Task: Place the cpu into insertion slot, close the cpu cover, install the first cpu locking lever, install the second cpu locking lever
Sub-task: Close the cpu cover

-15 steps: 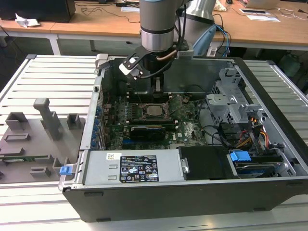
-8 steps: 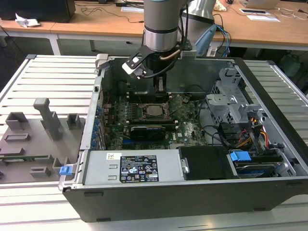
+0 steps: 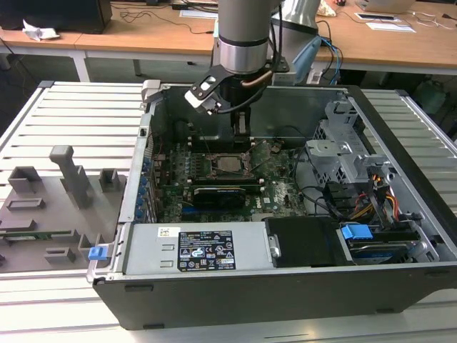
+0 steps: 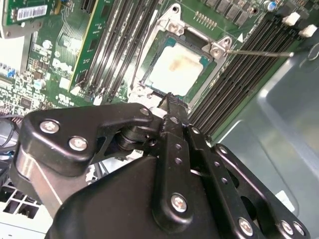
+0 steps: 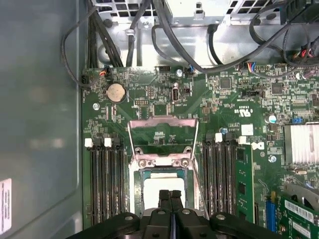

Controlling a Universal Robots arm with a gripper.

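Observation:
The cpu [image 4: 179, 69], a pale square chip, lies flat in the insertion slot [image 5: 164, 173] on the green board; it also shows in the exterior view [image 3: 230, 165]. The cpu cover [image 5: 162, 123], a thin metal frame with a large window, stands swung up off the socket at its hinge side. A thin locking lever [image 4: 259, 52] sticks out unlatched beside the socket. My gripper [image 5: 170, 196] hangs just above the chip's near edge with its two black fingers pressed together and nothing between them. It also shows in the second wrist view [image 4: 169, 98] and the exterior view [image 3: 241, 128].
Long black memory slots [image 5: 107, 184] flank the socket on both sides. A black expansion card [image 3: 218, 194] lies in front of it. Cables [image 5: 174, 45] and a metal drive cage [image 3: 346, 153] crowd the exterior view's right. The grey case wall [image 5: 40, 124] stands close by.

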